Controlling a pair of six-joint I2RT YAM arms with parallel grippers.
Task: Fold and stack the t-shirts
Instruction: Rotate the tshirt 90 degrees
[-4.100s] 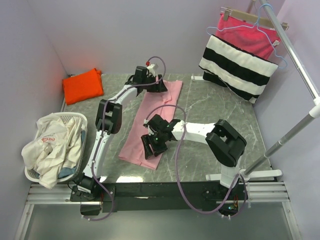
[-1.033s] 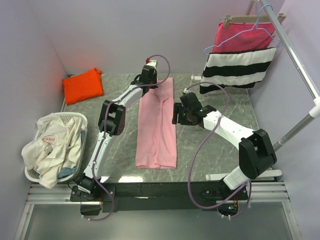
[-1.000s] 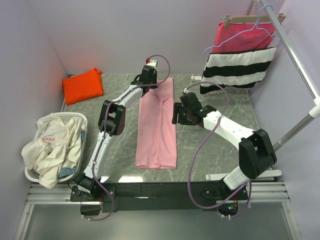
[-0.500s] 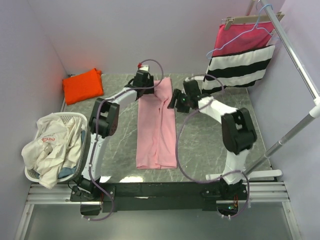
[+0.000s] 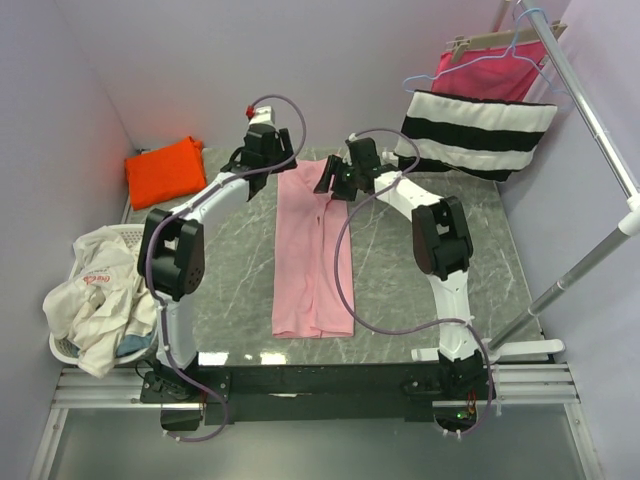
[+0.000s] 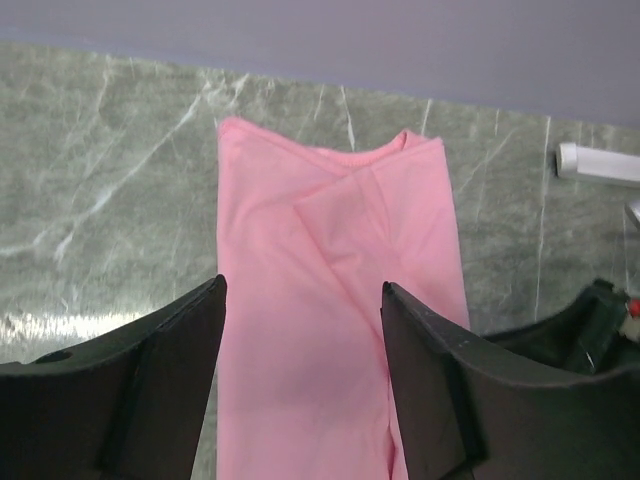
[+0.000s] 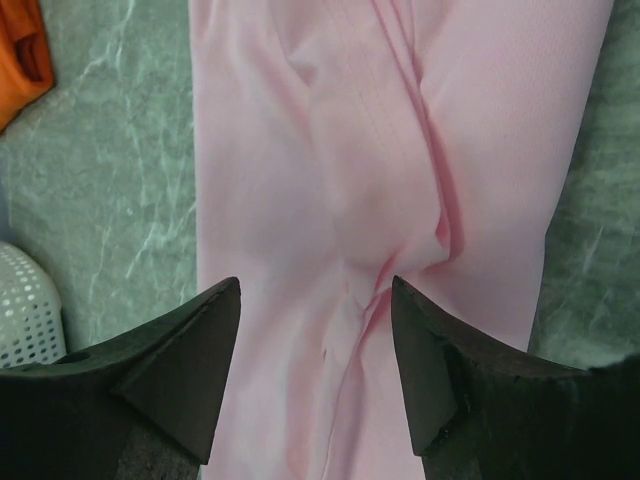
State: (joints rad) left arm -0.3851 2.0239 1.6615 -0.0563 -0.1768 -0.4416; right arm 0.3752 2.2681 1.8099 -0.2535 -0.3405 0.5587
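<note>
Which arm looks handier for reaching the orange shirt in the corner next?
Left, probably. The left gripper, open, hangs at the pink shirt's far end on the orange shirt's side; the right gripper, also open, is farther, across the pink shirt.

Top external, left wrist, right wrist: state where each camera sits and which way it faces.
Top external: above and behind the bases, looking down on the table, pink t-shirt, both arms, left tool and right tool.
Left wrist: on the left arm, facing the back wall over the shirt's collar end; its open fingers frame it.
Right wrist: looking down at the shirt's middle folds, between its own open fingers.
Both wrist views share the pink t-shirt.
</note>
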